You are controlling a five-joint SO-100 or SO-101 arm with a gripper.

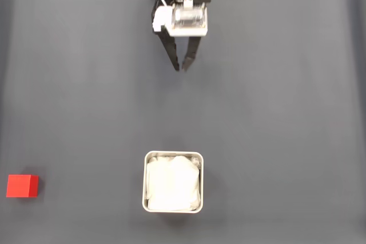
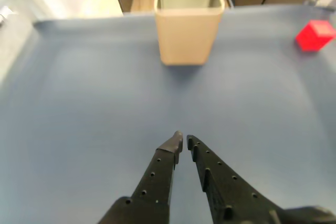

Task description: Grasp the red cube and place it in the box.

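One red cube (image 1: pixel 22 186) is seen at the lower left of the fixed view, resting on the dark counter (image 1: pixel 274 112) well apart from the box (image 1: pixel 145 182), which is set at the lower centre and lined with crumpled white material. In the wrist view the cube (image 2: pixel 315 35) appears at the upper right and the box (image 2: pixel 189 38) at top centre. The gripper (image 1: pixel 181 68) is held at the upper centre, with its fingers (image 2: pixel 168 153) nearly pressed together and nothing pinched. A long sideways reach is judged to be needed; if the fingers are not spread first, the cube could be knocked away.
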